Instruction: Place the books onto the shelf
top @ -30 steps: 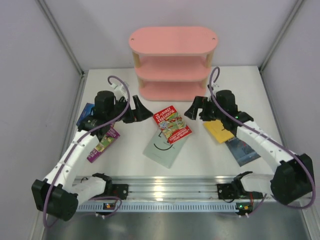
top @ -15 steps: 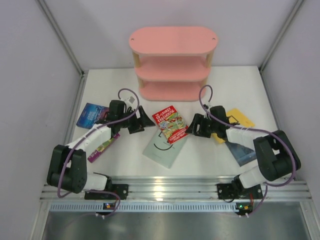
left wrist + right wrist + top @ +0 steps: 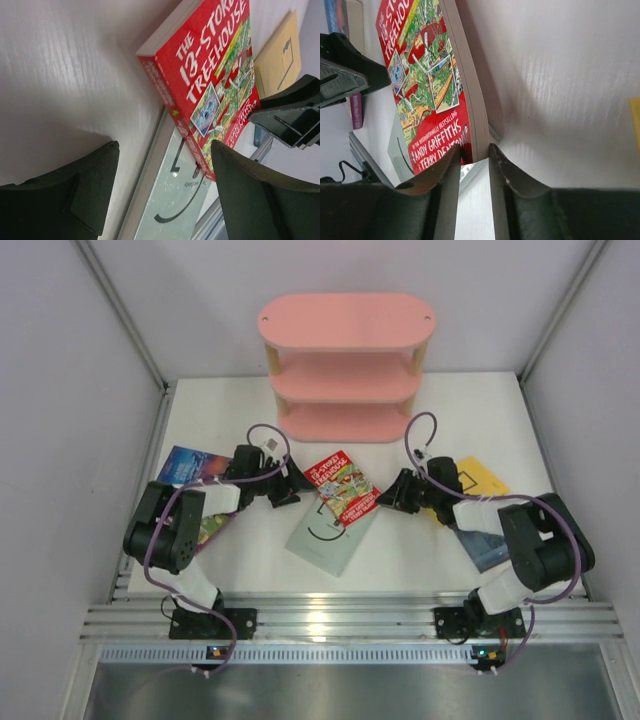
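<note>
The red book [image 3: 343, 487] lies flat mid-surface [image 3: 470, 410] on a grey-green book [image 3: 320, 535], its long axis slanting toward the shelf [image 3: 345, 375], with the right gripper [image 3: 384, 502] closing around its near-right corner and the left gripper [image 3: 292, 488] spread wide just beside its left edge.

The shelf [image 3: 346, 322] is pink – red illustrated book [image 3: 343, 488], pale grey-green book [image 3: 322, 538].

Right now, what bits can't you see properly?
- Purple book: in the top view it is mostly under the left arm.
- Navy book: in the top view the right arm covers part of it, and the title is too small to read.
- Grey-green book: the red book covers its top corner.
- Right gripper: in the right wrist view the fingers hug the red book's corner, but whether it's pinched is unclear.
</note>
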Motion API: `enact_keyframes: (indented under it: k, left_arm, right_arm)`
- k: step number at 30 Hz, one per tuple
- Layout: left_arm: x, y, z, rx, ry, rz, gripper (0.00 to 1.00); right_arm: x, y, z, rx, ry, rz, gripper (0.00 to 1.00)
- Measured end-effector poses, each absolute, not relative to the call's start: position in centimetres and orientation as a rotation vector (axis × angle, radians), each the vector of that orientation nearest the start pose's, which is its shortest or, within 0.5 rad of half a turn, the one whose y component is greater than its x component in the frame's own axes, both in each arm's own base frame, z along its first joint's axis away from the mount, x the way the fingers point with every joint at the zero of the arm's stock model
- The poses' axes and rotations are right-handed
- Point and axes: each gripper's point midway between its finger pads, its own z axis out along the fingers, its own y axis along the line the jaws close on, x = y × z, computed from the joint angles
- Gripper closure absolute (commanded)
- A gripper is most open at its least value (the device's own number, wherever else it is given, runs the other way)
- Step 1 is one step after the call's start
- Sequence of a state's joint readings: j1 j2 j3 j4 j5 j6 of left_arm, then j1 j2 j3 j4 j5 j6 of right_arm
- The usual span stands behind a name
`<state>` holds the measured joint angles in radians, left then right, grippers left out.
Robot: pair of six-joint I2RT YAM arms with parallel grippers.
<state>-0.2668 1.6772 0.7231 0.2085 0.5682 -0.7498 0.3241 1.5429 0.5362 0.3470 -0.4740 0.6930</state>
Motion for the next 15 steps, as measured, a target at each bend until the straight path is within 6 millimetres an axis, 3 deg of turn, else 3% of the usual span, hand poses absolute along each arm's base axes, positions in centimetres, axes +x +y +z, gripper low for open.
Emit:
enact_keyframes:
  k: [3,6,15]
  left_arm:
    - [33.8,-21.5,5.1,-0.266,2.411,-1.153,0.2]
    - [34.9,-21.8,5.1,-0.253,2.386,-1.16,0.2]
    - [36.7,-22.3,5.1,-0.25,2.327,-1.209,0.25]
  right_arm:
    - [30.0,20.6,4.7,0.17,2.345,1.068,0.84]
    - [30.1,20.5,4.9,0.17,2.337,1.081,1.0]
    - [30.1,20.4,5.0,0.146,2.332,1.092,1.0]
